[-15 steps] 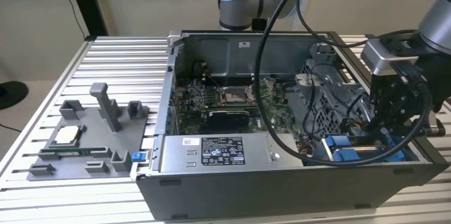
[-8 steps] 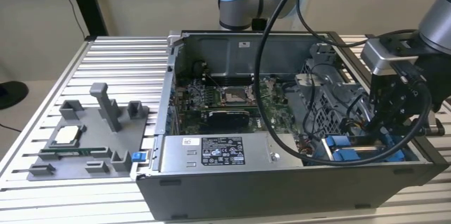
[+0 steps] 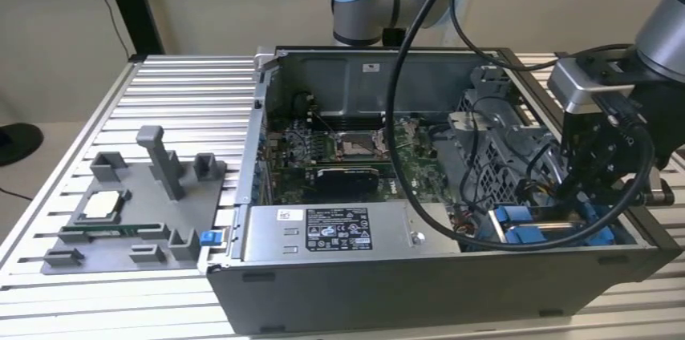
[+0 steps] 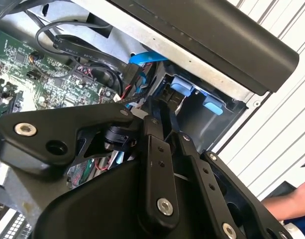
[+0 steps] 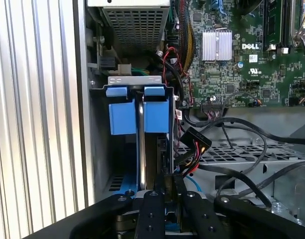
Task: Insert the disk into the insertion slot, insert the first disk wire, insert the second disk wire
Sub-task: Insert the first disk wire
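The insertion slot (image 5: 123,119) is a bay with bright blue rails in the case corner at the exterior view's right (image 3: 524,228), also seen in the second wrist view (image 4: 184,87). Under its right blue clip stands a grey slab that looks like the disk (image 5: 157,154), edge-on. My gripper (image 5: 169,180) hangs right over this bay (image 3: 599,196). Its black fingers (image 4: 157,124) are pressed close together, and I cannot see what lies between them. A black wire plug (image 5: 194,139) with red and yellow leads hangs loose beside the bay. A blue flat wire (image 4: 147,57) runs nearby.
The open computer case (image 3: 428,284) lies on a slatted metal table. A grey power-supply box (image 3: 332,232) fills its front. A perforated metal cage (image 5: 242,152) is next to the bay. A grey parts tray (image 3: 128,212) sits at the exterior view's left. A person's arm (image 4: 291,206) is near the table edge.
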You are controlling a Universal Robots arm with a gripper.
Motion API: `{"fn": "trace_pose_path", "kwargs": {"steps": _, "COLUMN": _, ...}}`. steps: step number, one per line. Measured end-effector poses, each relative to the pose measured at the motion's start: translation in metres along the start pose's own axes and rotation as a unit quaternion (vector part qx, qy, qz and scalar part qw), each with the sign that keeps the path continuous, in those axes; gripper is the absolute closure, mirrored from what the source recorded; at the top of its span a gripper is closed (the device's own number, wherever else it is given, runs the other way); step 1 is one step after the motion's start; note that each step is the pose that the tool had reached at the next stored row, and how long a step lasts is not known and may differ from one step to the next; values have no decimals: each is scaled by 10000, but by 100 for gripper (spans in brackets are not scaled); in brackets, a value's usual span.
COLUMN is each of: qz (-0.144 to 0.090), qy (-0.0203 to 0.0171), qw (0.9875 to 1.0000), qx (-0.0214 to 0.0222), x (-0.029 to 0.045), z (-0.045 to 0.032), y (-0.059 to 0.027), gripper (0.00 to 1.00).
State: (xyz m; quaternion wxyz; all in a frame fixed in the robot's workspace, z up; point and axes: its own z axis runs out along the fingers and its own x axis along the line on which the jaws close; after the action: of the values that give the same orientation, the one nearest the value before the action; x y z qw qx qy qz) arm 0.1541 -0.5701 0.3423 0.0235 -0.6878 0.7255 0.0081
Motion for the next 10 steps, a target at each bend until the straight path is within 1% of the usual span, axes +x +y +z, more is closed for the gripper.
{"fn": "trace_pose_path", "kwargs": {"steps": 10, "qz": 0, "qy": -1, "qw": 10000, "qx": 0, "x": 2, "z": 49, "y": 1, "gripper": 100}}
